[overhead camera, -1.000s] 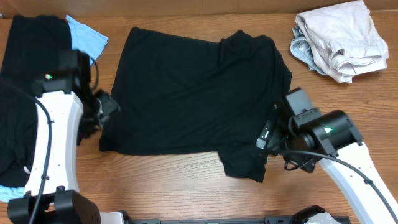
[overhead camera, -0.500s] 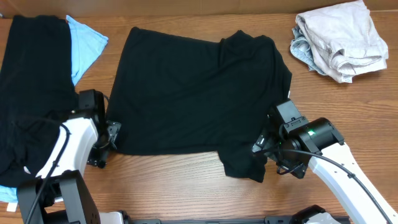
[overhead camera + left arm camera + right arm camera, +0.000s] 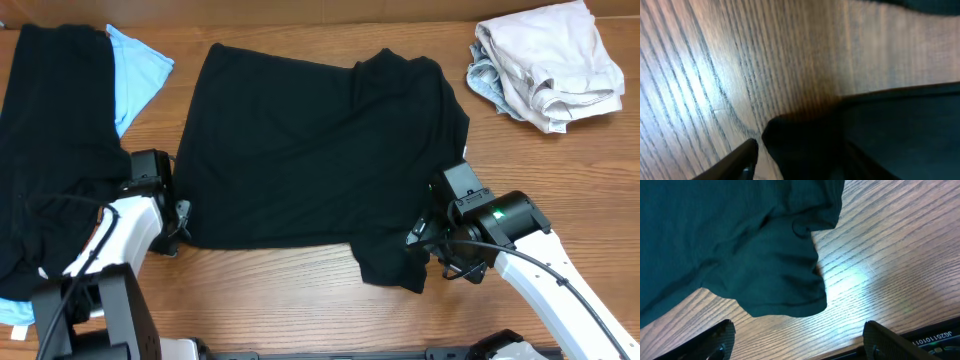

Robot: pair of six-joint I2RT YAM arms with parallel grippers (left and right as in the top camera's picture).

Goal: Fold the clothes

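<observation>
The clothes being worked on are one black T-shirt (image 3: pixel 310 150), spread flat in the middle of the table. My left gripper (image 3: pixel 182 224) is low at its lower-left corner. In the left wrist view that corner (image 3: pixel 805 145) lies between my fingers, and a thin strip of wood shows between the cloth and the left finger (image 3: pixel 742 156). The right finger is hard to tell from the dark cloth. My right gripper (image 3: pixel 422 242) hovers at the lower-right sleeve (image 3: pixel 765 275), jaws wide apart over bare wood, with the sleeve's edge just ahead of them.
A black garment (image 3: pixel 50 150) lies over a light-blue one (image 3: pixel 135 65) at the far left. A crumpled beige pile (image 3: pixel 550 65) sits at the back right. The table's front edge (image 3: pixel 920 341) runs close behind my right fingers.
My left arm came down and toward the front, settling at the shirt's lower-left corner with its jaws narrowing. My right gripper shifted slightly left and lower by the sleeve.
</observation>
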